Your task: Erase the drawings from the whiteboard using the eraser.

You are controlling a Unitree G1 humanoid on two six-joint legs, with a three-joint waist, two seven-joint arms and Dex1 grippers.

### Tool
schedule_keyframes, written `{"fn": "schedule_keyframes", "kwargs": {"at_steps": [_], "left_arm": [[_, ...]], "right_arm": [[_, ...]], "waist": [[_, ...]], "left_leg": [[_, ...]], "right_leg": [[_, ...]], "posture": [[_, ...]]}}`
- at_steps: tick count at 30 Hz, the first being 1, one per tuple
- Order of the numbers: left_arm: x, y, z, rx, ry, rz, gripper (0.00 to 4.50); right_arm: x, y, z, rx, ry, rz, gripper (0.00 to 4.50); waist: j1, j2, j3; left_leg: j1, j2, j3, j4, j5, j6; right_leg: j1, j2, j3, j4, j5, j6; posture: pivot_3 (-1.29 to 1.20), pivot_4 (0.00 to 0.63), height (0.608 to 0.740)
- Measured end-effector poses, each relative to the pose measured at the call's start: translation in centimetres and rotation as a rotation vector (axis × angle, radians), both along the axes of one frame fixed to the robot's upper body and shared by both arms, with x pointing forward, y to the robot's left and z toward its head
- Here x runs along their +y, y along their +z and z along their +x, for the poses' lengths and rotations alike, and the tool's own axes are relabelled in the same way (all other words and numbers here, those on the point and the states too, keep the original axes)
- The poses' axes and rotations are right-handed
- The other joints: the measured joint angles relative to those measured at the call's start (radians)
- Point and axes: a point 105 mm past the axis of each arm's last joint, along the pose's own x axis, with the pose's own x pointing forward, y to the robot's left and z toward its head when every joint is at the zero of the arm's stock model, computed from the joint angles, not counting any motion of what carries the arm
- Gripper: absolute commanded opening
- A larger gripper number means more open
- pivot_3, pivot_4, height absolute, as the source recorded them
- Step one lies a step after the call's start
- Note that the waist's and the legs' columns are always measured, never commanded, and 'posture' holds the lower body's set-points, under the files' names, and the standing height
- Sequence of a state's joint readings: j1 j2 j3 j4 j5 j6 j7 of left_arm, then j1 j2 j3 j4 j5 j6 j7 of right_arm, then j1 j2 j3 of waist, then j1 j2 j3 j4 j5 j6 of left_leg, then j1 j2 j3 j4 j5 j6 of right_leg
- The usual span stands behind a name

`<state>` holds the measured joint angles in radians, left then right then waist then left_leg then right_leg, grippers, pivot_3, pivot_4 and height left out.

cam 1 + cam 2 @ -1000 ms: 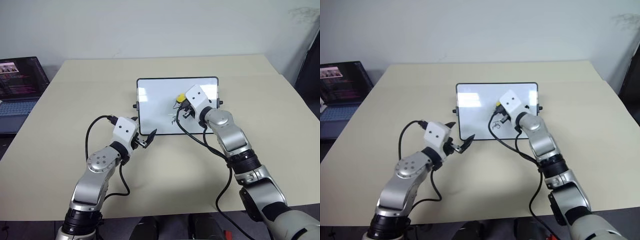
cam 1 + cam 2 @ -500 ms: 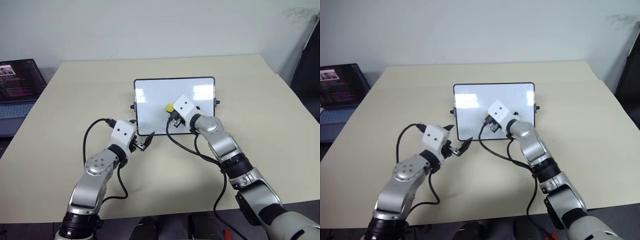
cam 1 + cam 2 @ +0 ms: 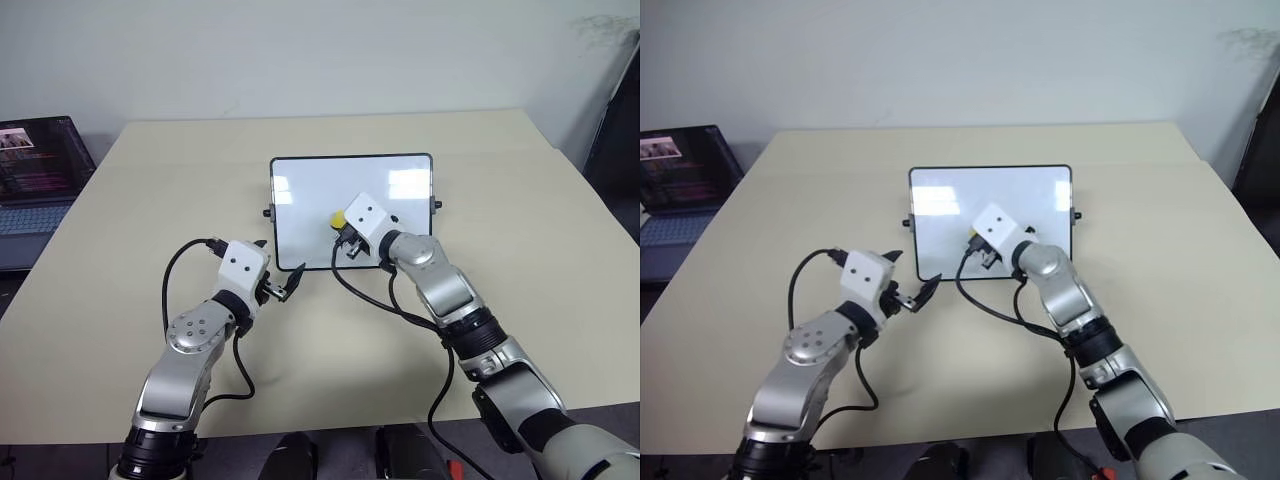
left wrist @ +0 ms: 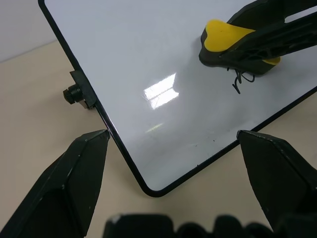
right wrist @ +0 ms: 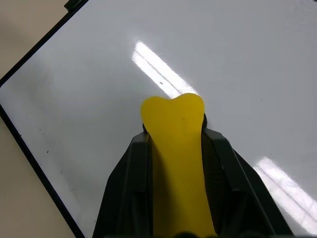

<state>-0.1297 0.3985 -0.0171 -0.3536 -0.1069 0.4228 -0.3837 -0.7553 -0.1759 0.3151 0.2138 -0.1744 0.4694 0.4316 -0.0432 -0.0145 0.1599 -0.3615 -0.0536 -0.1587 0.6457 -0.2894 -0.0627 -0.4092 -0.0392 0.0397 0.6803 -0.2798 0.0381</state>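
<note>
We can read no text, label, brand or number anywhere. The one dark scribble (image 4: 241,80) on the whiteboard (image 4: 148,59), just beside the right gripper (image 4: 237,47) (clamped on the eraser (image 4: 225,37)), forms no legible character.

Eraser (image 4: 233,42) on whiteboard (image 3: 300,200), laptop (image 3: 35,175) far left

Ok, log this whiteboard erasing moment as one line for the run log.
right gripper: shut on eraser, on whiteboard | left gripper: open, at board's near corner | drawings: scribble visible beside eraser
</note>
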Motion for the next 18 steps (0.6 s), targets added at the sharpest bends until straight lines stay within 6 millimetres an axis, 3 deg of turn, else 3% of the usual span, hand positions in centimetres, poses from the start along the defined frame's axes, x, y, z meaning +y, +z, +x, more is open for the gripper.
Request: {"fn": "schedule_keyframes", "kwargs": {"at_steps": [9, 18], "left_arm": [[-0.7, 0.4, 0.4, -0.020, -0.025, 0.000, 4.50], [-0.9, 0.3, 0.5, -0.010, -0.042, 0.003, 4.50]], "right_arm": [[-3.4, 1.8, 1.0, -0.045, -0.110, 0.022, 1.04], [-3.4, 1.4, 1.4, -0.062, -0.111, 0.018, 1.04]], "waist": [[0.006, 0.000, 0.000], [0.006, 0.000, 0.000]], "left_leg": [[-0.001, 0.000, 0.001, 0.000, 0.000, 0.000], [0.001, 0.000, 0.001, 0.000, 0.000, 0.000]], "right_leg": [[-0.001, 0.000, 0.000, -0.001, 0.000, 0.000], [0.001, 0.000, 0.000, 0.000, 0.001, 0.000]], "posture": [[0.00, 0.150, 0.740], [0.00, 0.150, 0.740]]}}
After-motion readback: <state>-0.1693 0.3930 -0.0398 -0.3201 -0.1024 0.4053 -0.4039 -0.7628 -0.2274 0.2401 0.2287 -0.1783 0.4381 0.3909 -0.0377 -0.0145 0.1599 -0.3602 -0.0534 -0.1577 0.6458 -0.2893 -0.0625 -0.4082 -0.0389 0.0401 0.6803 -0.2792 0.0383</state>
